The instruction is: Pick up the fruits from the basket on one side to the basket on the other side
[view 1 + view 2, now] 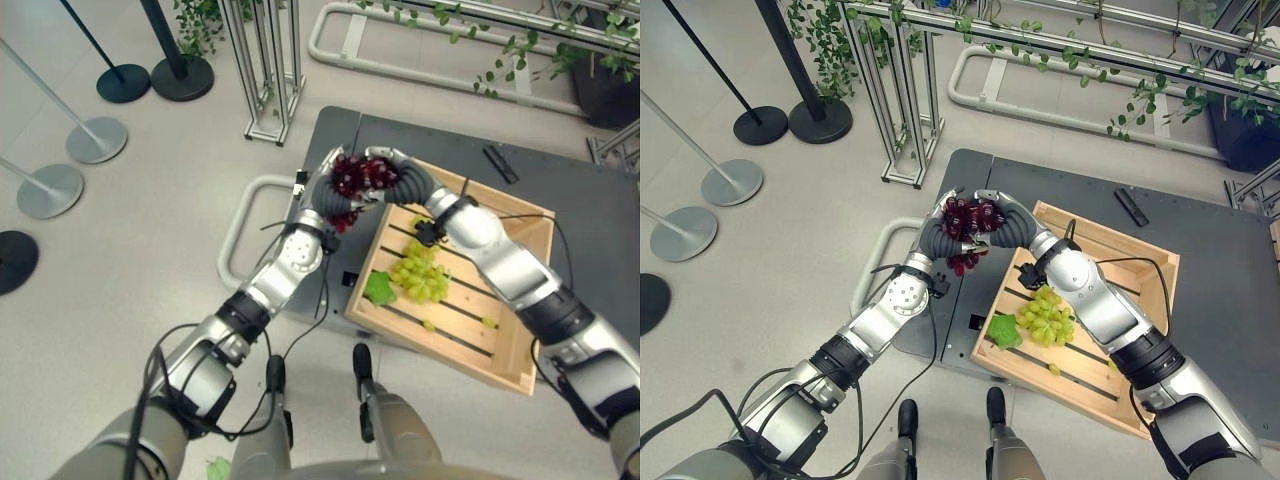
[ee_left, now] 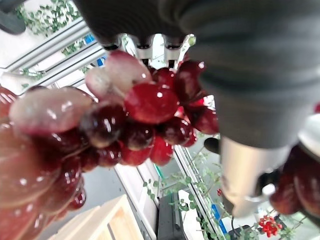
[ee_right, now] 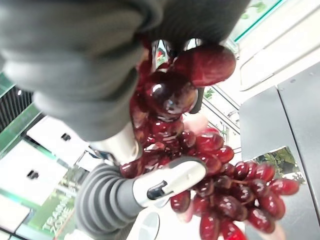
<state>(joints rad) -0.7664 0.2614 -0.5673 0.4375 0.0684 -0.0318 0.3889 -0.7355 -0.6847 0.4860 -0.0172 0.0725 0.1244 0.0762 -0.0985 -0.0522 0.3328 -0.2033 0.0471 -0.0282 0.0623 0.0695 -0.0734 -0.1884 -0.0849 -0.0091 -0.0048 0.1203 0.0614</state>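
A bunch of red grapes (image 1: 355, 180) hangs in the air just past the left rim of the wooden crate (image 1: 520, 232). Both hands meet on it. My left hand (image 1: 322, 190) is open against it from the left, my right hand (image 1: 402, 176) grips it from the right, fingers curled over its top. Close up, the grapes (image 2: 145, 105) press against the left hand's fingers, and the same bunch (image 3: 220, 195) dangles below the right hand. Green grapes (image 1: 420, 275) and a green leafy piece (image 1: 380, 288) lie on the crate's slats.
The crate stands on a dark grey table (image 1: 590, 190) with a black object (image 1: 500, 163) at its back. A white tube rail (image 1: 238, 222) runs by the table's left side. A metal frame stand (image 1: 265, 70) and stanchion bases (image 1: 95, 138) stand on the floor at left.
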